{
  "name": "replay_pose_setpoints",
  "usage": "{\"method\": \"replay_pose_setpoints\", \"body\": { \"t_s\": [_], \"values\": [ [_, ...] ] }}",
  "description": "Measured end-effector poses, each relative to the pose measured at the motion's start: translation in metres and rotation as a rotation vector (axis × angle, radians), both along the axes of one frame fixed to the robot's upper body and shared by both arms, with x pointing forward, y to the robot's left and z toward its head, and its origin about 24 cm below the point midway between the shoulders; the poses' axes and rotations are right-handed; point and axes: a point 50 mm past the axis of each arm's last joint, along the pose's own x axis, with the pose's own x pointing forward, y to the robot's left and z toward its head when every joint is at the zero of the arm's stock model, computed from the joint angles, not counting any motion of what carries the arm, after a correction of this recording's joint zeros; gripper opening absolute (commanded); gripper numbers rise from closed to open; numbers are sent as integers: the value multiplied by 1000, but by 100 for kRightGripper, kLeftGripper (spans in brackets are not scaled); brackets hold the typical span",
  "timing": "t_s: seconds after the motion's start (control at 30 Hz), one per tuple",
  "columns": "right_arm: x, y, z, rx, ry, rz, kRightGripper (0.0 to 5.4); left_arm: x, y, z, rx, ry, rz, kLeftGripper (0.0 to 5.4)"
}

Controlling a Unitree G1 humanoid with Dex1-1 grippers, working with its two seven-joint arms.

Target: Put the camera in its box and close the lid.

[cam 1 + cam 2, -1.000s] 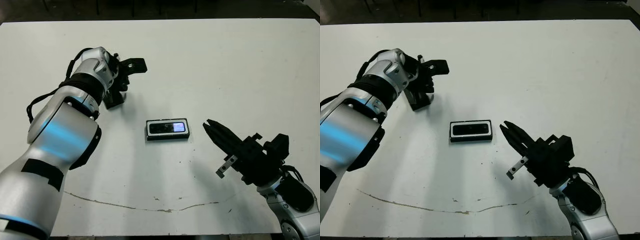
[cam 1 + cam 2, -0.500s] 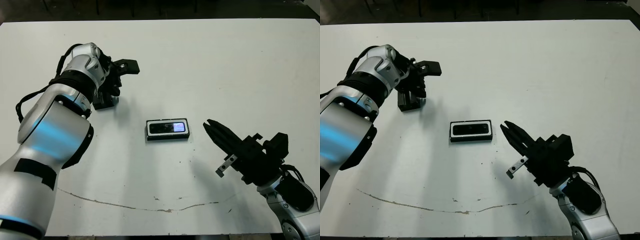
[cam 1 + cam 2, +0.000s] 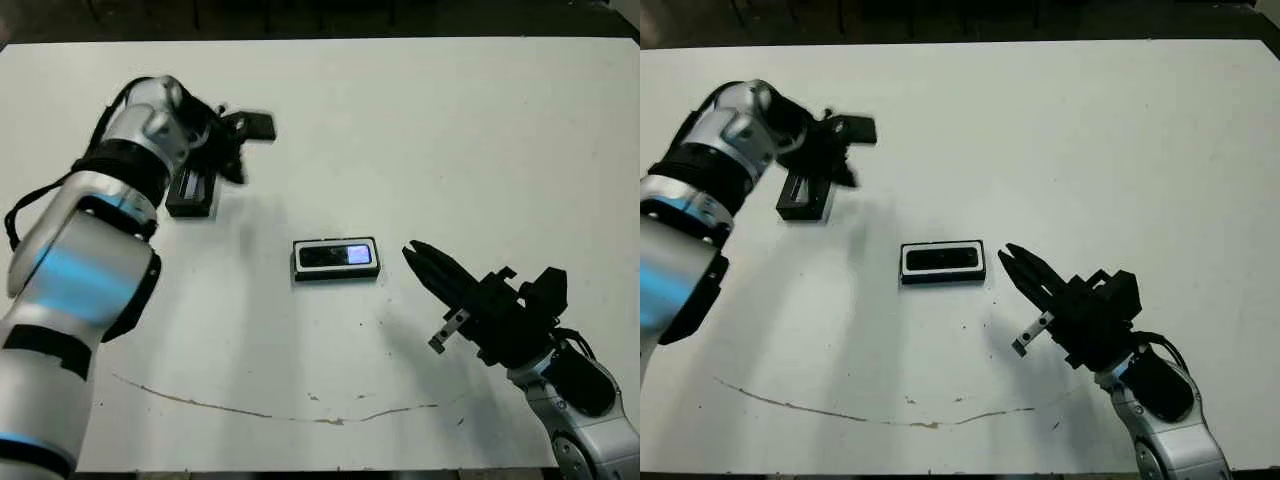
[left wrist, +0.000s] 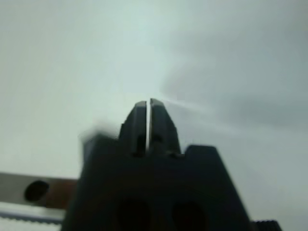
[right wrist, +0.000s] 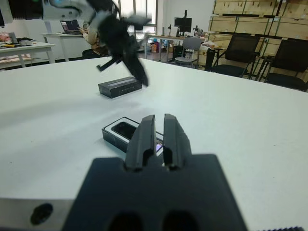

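Moved since the earlier frames: the left gripper [image 3: 235,170] has shifted slightly, and the lid [image 3: 192,192], then under it, now lies bare on the white table [image 3: 450,130]. Box, camera and right arm are unchanged.

Head views (both eyes, one scene):
- Box [image 3: 336,260]: near the table's middle, long side across the view, white lining showing along its rim.
- Camera [image 3: 337,256]: lying flat inside the box, pale glossy patch toward the right end.
- Lid: well left of and beyond the box, resting flat, pale strip uppermost, long axis running away from the robot.
- Left gripper: motion-blurred, just beside the lid's far right corner; contact cannot be judged.
- Right gripper [image 3: 412,252]: near the box's right end, not touching, fingers pressed together to a point aimed at the box.

Left wrist view:
- Left fingers [image 4: 137,122]: closed together with only a hairline seam between them, nothing held; blurred pale table beyond.

Right wrist view:
- Right fingers [image 5: 144,137]: closed side by side, empty.
- Box [image 5: 115,132] with the camera [image 5: 125,129] in it, just past the fingertips.
- Lid [image 5: 120,87]: further off, lying flat, with the blurred left gripper [image 5: 139,77] above its end.
- Background: desks, chairs, stacked crates (a workroom).
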Motion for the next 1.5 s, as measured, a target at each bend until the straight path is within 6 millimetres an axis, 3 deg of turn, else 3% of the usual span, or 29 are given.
{"method": "replay_pose_setpoints", "body": {
  "t_s": [0.17,0.3,0.47,0.63,1.0,1.4,1.5],
  "values": [
    [0,0,-1,-11,6,1,2,-20,-4,20,-327,-137,-48,0],
    [2,0,0,-24,-6,2,2,-44,3,20,-514,-251,61,0],
    [3,2,3,-23,-29,10,0,-79,13,24,-717,-492,372,29],
    [0,4,4,-30,-9,15,0,-97,41,2,-811,-593,782,115],
    [0,6,2,-37,28,24,0,-86,60,-36,-747,-460,1022,316],
    [1,6,-3,-38,23,38,0,-58,54,-41,-863,-217,1075,536],
    [1,6,-3,-37,24,40,0,-53,53,-41,-867,-217,1084,538]
  ]
}}
